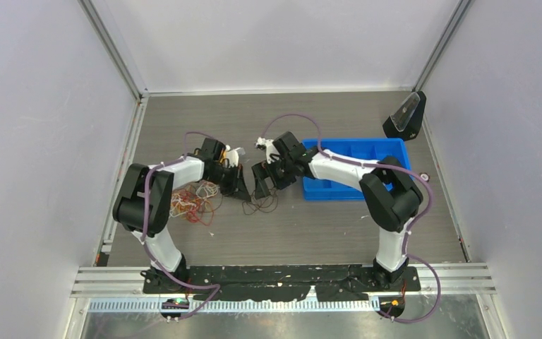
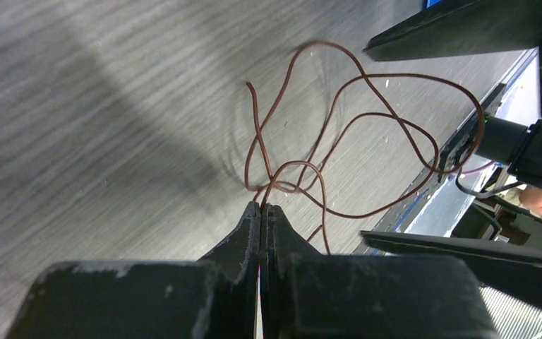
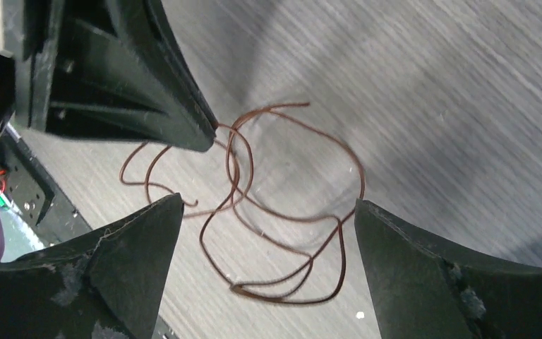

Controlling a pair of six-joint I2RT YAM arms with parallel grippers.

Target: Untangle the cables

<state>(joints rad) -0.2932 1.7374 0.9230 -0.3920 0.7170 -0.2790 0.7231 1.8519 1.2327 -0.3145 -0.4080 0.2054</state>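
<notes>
Separation of one strand from the heap in hand, by judgement. Left gripper clenched on a brown cable near the middle of the table, pinch close to where its loops cross. Right gripper spread wide, grasping nothing, poised directly over the same loops, with the left gripper just beside. Other cables heaped in a red, orange and white clump by the left arm, apart from the brown loops. Next move, as judged: closing the right jaws on a free length of the brown cable away from the pinch, as the left jaws open and let go. Fine aim needed, given a hair-thin, springy wire partly lifted off the surface. Count: two grippers; one clump, number of strands in it not tellable; one loose brown piece, possibly two, ends too overlapped to settle; one blue bin to the right.
</notes>
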